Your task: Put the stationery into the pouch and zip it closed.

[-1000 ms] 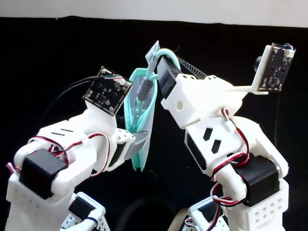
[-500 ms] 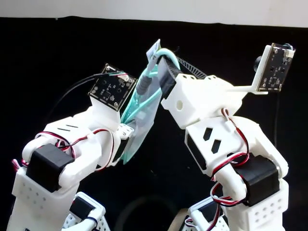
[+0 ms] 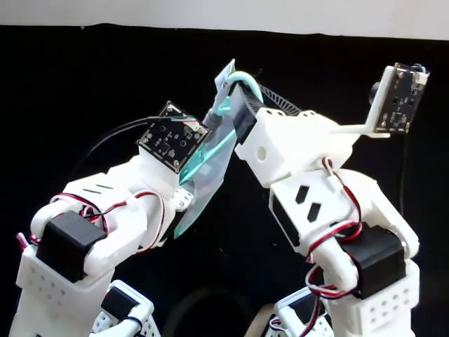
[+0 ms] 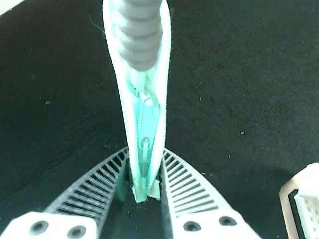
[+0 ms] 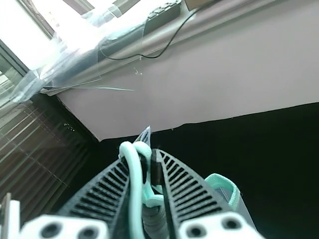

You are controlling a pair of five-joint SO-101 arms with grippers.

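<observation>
A see-through mint pouch [image 3: 208, 168] hangs slanted in the air between my two arms, above the black table. My left gripper [image 4: 145, 193] is shut on the pouch's lower end, where the zip line [image 4: 144, 124] runs away from it. In the high view that gripper [image 3: 185, 202] sits under its camera board. A grey ribbed sleeve sits on the pouch's mint loop, and its end [image 3: 210, 116] shows near the top. My right gripper [image 5: 145, 160] is shut on the pouch's mint loop [image 5: 132, 164], and it holds up the top end [image 3: 230, 90].
Black cloth [image 3: 84, 77] covers the table, with a pale wall [image 3: 210, 14] behind. The right arm's white base [image 4: 305, 204] is at the edge of the left wrist view. A dark ring shape [image 3: 210, 309] lies on the table between the arm bases.
My left arm has moved a little sideways, shifting the pouch's lower end. The pouch went from hanging nearly upright to slanting. The right arm kept still.
</observation>
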